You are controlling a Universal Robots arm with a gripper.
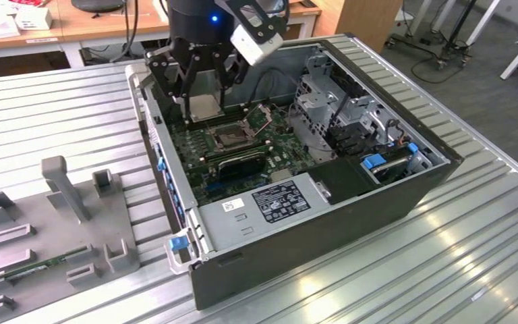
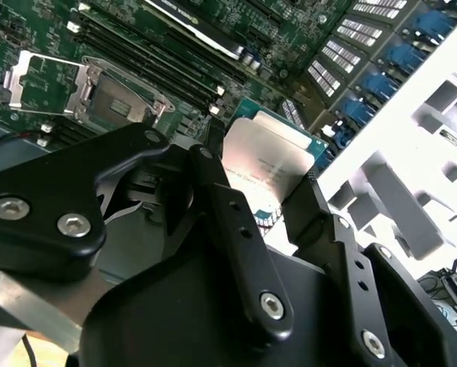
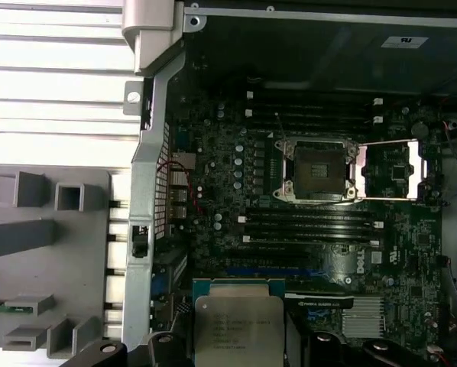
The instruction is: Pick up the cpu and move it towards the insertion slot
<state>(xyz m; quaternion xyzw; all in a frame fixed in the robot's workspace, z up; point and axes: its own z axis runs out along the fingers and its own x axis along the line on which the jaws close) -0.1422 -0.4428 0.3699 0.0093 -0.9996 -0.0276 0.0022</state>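
Observation:
My gripper (image 1: 203, 108) is shut on the cpu (image 1: 203, 106), a flat silvery-grey square with a pale rim. It hangs inside the open computer case, above the green board. The insertion slot (image 1: 228, 139) lies a short way from it, toward the case's front, with its metal frame flipped open. In the second wrist view the black fingers (image 2: 228, 206) clamp the cpu (image 2: 268, 162) by two opposite edges, and the insertion slot (image 2: 112, 104) sits apart from it. In the first wrist view the cpu (image 3: 240, 327) is apart from the insertion slot (image 3: 318, 173), whose dark centre is bare.
The case wall (image 1: 162, 158) stands close on the exterior view's left of the gripper. Drive bays and cables (image 1: 344, 118) crowd the right side, with a power supply (image 1: 272, 200) at the front. A grey fixture (image 1: 52, 223) holding a green memory stick (image 1: 38, 267) rests on the ribbed metal table (image 1: 439, 263).

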